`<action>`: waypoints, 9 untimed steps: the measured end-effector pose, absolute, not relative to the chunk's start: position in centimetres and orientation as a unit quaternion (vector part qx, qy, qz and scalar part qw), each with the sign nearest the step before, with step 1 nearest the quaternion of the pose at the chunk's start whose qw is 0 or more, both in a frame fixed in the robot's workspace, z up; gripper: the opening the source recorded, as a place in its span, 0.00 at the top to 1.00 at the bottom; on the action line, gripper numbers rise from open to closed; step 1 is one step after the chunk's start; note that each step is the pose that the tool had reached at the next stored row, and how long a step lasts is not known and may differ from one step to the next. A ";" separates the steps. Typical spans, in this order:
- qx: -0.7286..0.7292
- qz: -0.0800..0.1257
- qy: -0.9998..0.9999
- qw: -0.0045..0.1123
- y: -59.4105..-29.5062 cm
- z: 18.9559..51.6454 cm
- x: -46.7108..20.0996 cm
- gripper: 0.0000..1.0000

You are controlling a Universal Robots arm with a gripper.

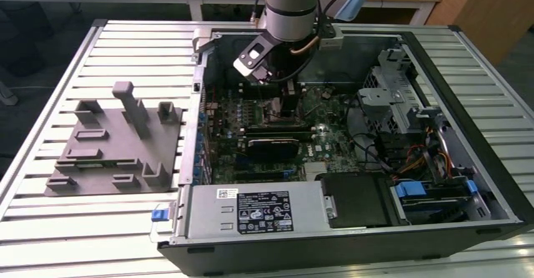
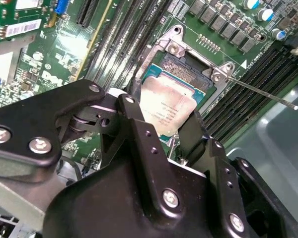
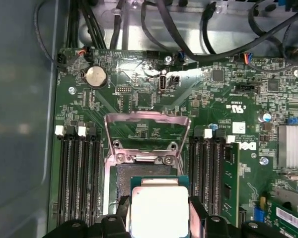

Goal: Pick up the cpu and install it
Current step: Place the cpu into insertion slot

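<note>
One arm bent into the case, cpu in its grip

From my station, the exterior view shows the arm [image 1: 288,9] reaching down over the far side of the open computer case [image 1: 492,184]. Its wrist is angled so the gripper [image 1: 265,78] points at the motherboard [image 1: 334,143].

In both wrist views the two black fingers [image 2: 139,129] are clamped on opposite edges of the cpu [image 2: 169,106] [image 3: 160,210], silver top up. The chip hangs right over the open socket [image 3: 144,171], whose load plate [image 3: 146,129] is swung up and whose lever [image 2: 263,94] juts sideways. I cannot tell whether chip and socket touch.

A grey fixture tray [image 1: 109,147] lies on the slatted table [image 1: 50,65], on the exterior view's left of the case.
</note>
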State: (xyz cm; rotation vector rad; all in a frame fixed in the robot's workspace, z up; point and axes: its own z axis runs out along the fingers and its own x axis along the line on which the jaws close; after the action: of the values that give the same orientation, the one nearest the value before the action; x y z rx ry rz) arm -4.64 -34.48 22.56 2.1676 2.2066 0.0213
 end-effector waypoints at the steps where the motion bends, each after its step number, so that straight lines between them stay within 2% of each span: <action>1: 0.701 0.006 0.713 0.024 -34.4 22.4 -4.6 0.46; 9: 0.701 0.004 0.713 0.023 -33.7 21.5 -4.6 0.46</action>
State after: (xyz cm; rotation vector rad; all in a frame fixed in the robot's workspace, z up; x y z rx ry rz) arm -4.64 -33.69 21.52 2.1691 2.2084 0.0125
